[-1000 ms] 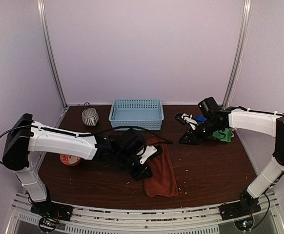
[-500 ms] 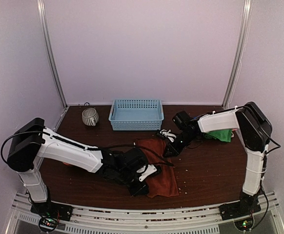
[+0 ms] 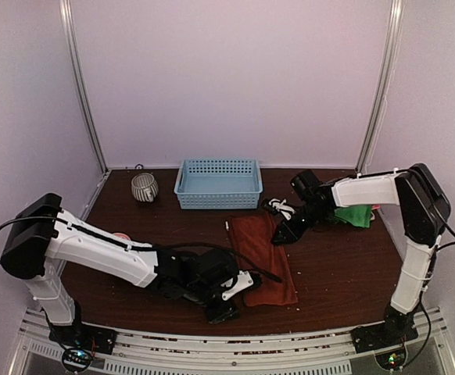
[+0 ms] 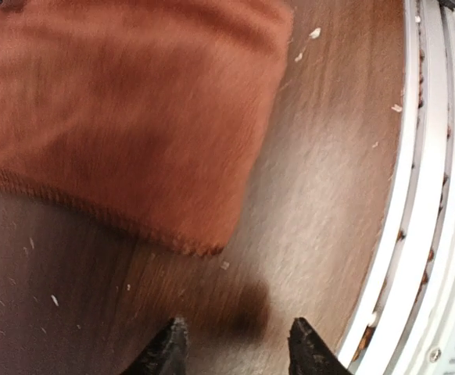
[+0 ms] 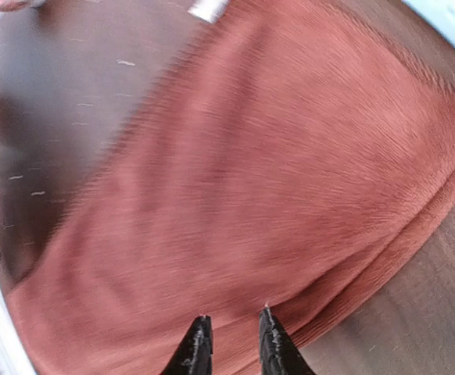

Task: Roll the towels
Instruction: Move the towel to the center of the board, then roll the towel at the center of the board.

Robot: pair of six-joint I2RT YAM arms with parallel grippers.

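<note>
The left gripper (image 4: 236,340) hangs low over the bare dark table (image 3: 345,273) with its jaws well apart and nothing between them, just off the near corner of the rust-red towel (image 3: 260,258) and close to the white rail (image 4: 423,195) at the table's near edge. The right gripper (image 5: 231,337) sits at the far right edge of that same towel, its tips only a narrow gap apart with red cloth under them; whether they pinch it I cannot tell. The towel lies flat and unrolled at mid-table. A green towel (image 3: 355,216) is bunched at the far right, beside the right arm. At the far edge the light blue basket (image 3: 218,183) stands open side up, lattice floor showing, with a striped cup (image 3: 143,187) to its left, contents unseen
</note>
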